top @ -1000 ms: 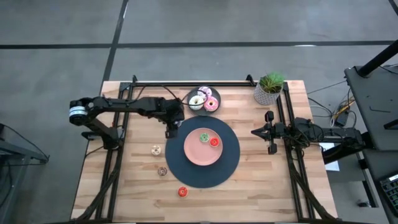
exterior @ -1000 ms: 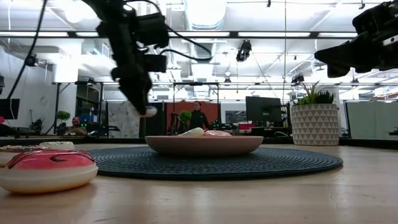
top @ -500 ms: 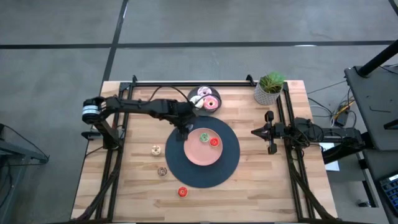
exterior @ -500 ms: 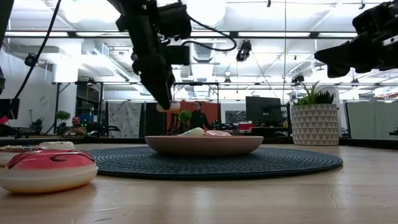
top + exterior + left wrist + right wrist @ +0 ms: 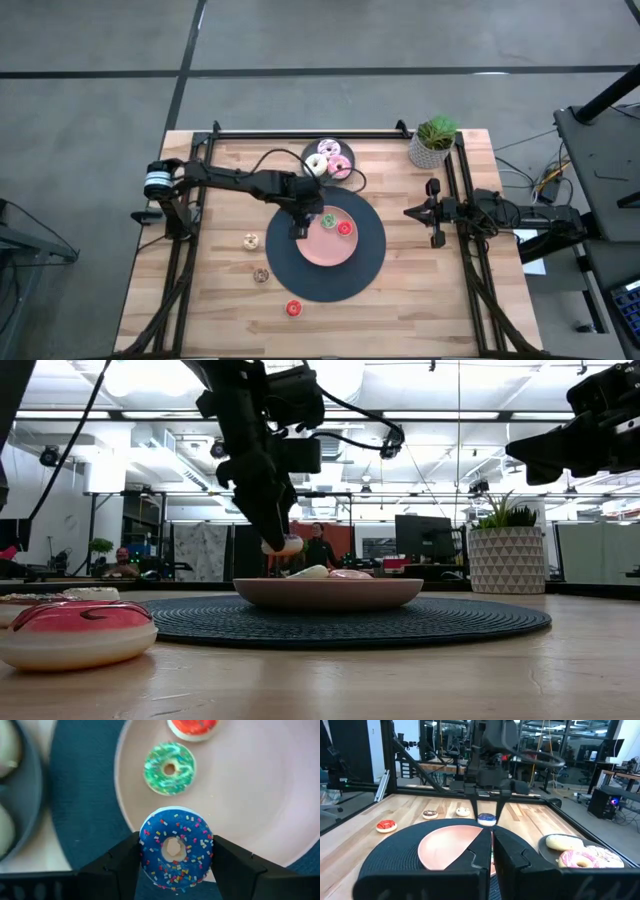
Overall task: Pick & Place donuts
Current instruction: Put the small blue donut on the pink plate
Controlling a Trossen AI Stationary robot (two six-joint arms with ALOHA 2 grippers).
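The left gripper (image 5: pixel 175 857) pinches the blue donut (image 5: pixel 175 848) between its fingers, hanging just above the near rim of the pink plate (image 5: pixel 260 795), its arm stretched in over the dark mat (image 5: pixel 370 262). On the plate lie a green donut (image 5: pixel 170 768) and a red donut (image 5: pixel 192 727). The right gripper (image 5: pixel 433 212) waits at the table's right edge, pressed together

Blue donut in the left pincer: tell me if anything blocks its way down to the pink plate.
Nothing visible does. The left pincer holds the blue donut above the pink plate near its rim; the green donut and red donut lie farther in, leaving bare plate below.
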